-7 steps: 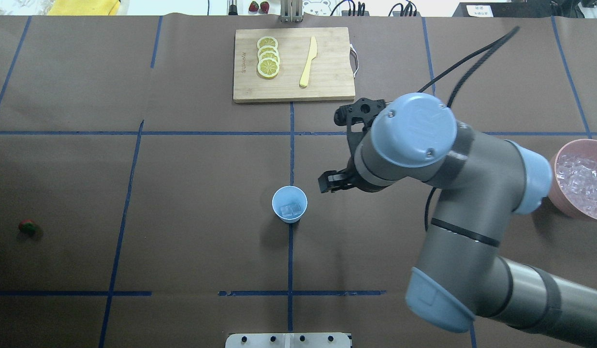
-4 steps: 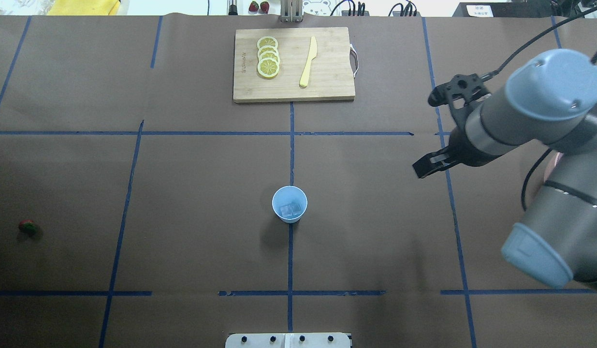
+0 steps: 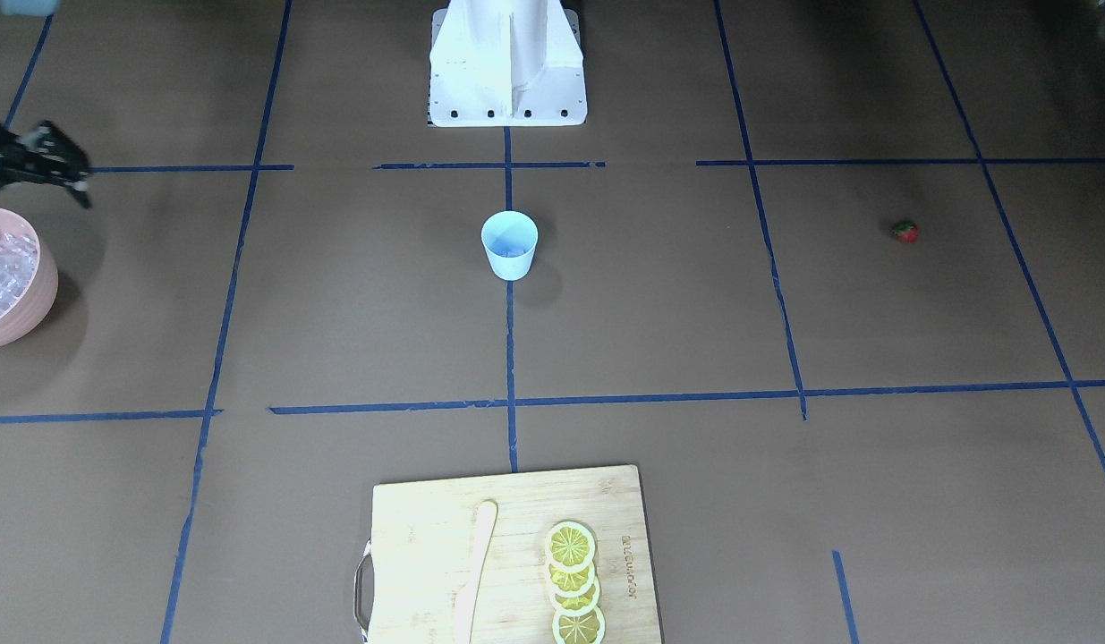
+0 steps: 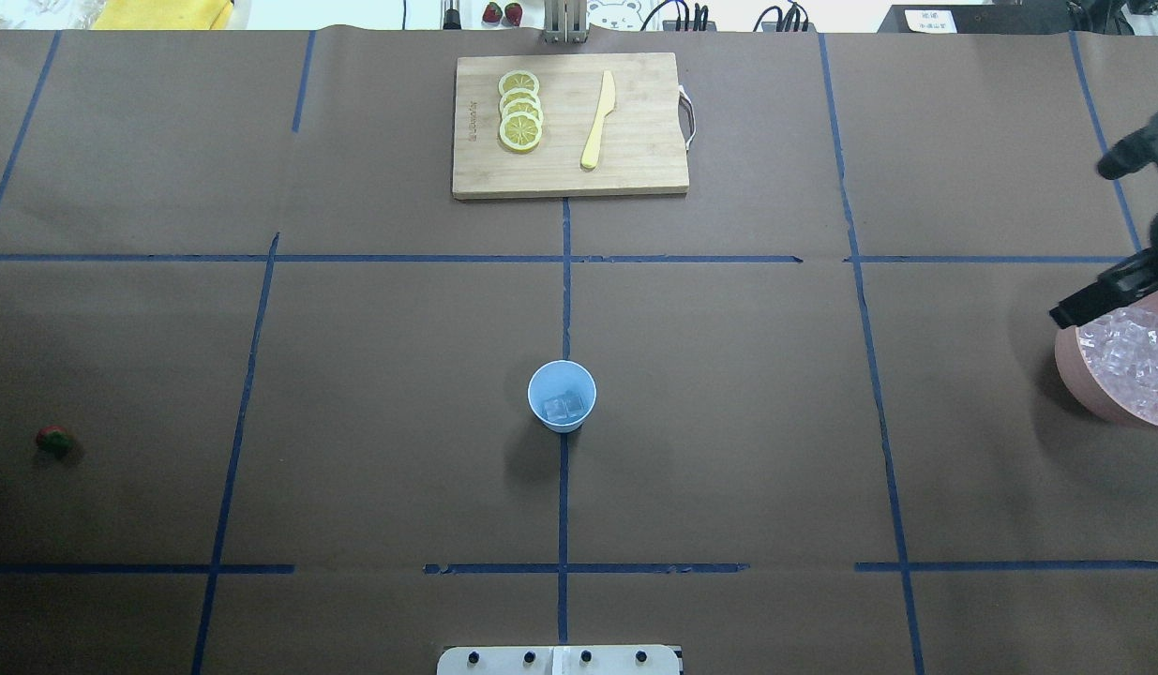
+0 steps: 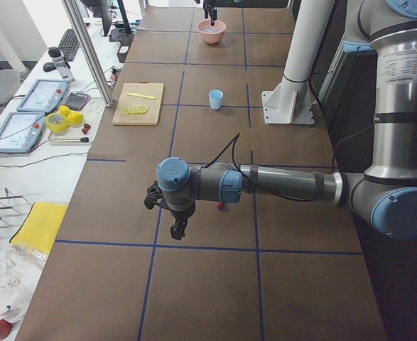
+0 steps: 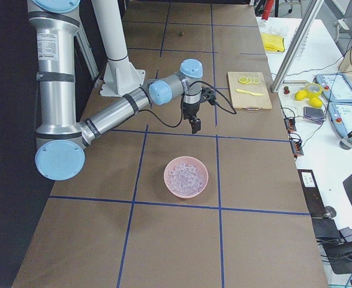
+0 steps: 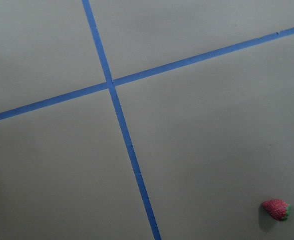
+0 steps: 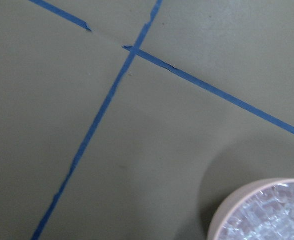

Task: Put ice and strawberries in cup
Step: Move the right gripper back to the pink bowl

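The left gripper (image 5: 177, 229) hangs high over the table (image 4: 372, 469) on the robot's left, off to the side of the strawberry (image 4: 53, 439). Only the side view shows this gripper, so I cannot tell how far its jaws are parted, but they hold nothing. The strawberry lies on its side on the brown paper, well apart from the cup (image 4: 562, 396). The cup stands upright at the table's middle, on a line of blue tape (image 4: 564, 309), with a couple of cubes of ice (image 4: 563, 407) at its bottom. At the right edge sits the pink bowl (image 4: 1071, 366), filled with a glistening heap (image 4: 1136, 361) of cubes. The right gripper (image 4: 1075, 311) hangs in the air by the bowl's rim, on the side toward the cup. It is partly cut off, so I cannot tell its opening, and nothing shows in it. Farthest off lies the board (image 4: 635, 159), bearing four overlapping lemon slices (image 4: 520, 111) and a yellow knife (image 4: 597, 120) beside them.
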### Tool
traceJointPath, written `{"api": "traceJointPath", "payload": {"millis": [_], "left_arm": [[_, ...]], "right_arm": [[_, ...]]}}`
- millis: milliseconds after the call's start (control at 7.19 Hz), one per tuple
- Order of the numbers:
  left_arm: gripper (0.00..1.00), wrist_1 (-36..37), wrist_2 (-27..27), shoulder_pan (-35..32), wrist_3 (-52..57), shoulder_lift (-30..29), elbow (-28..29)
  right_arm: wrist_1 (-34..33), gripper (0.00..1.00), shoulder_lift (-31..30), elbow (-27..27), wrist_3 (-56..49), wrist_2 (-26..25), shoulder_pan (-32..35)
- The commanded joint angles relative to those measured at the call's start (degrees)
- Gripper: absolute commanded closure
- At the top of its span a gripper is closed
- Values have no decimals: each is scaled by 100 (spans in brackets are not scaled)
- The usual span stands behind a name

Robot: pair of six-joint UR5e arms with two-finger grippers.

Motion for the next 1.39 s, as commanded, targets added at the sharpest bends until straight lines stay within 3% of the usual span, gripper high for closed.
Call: {"api": "traceJointPath", "payload": {"millis": [0, 278, 556, 974, 1252], "left_arm": [[0, 0, 0, 0, 8, 0, -13], [0, 0, 0, 0, -1, 0, -21], [0, 0, 0, 0, 8, 0, -4], [0, 0, 0, 0, 8, 0, -21], [0, 0, 0, 0, 8, 0, -21]], "right_arm": [[38, 2, -714, -85, -1344, 382, 979], [229, 2, -691, -478, -1473, 383, 1088], [1657, 3, -708, -1348, -872, 374, 1079], [2889, 4, -866, -2043, -114, 260, 808], [4084, 5, -980, -2430, 1001, -3, 334]]}}
